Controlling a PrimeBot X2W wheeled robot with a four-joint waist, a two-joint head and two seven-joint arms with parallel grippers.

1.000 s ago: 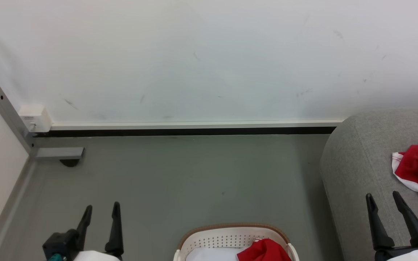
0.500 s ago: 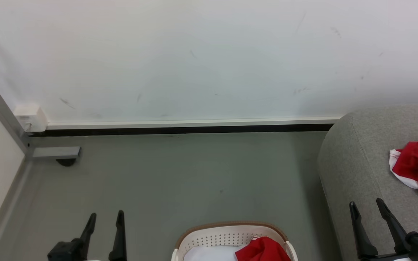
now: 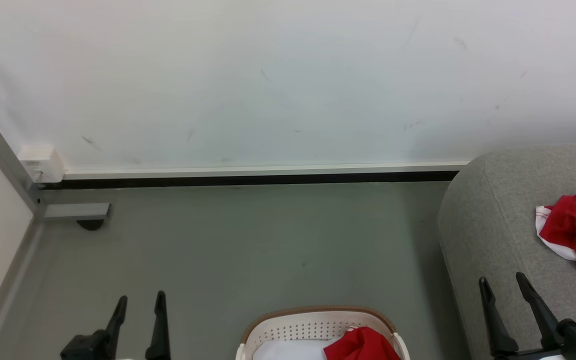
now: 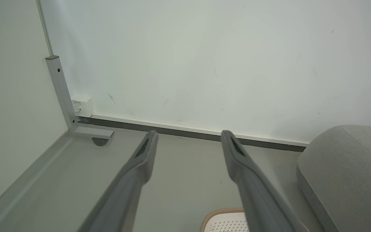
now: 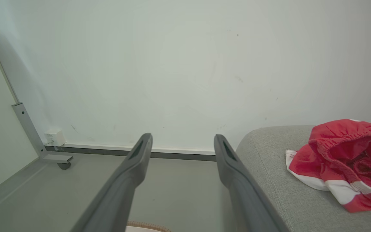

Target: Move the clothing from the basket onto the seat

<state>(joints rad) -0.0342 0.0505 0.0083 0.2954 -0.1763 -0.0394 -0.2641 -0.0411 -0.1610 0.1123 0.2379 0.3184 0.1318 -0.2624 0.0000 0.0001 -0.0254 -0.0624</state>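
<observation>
Right gripper (image 3: 501,278) and left gripper (image 3: 141,297) both gape wide, empty, flanking the basket (image 3: 318,311). We log one red garment (image 3: 573,230) on the seat (image 3: 493,225), right of the basket. A second red garment (image 3: 363,345) lies inside the basket beside a pale cloth (image 3: 288,351). We judge the task half done.

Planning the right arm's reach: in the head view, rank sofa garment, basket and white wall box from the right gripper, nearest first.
From the right gripper:
1. Red garment, right, on the sofa.
2. Basket, lower centre.
3. White wall box, far left.
</observation>
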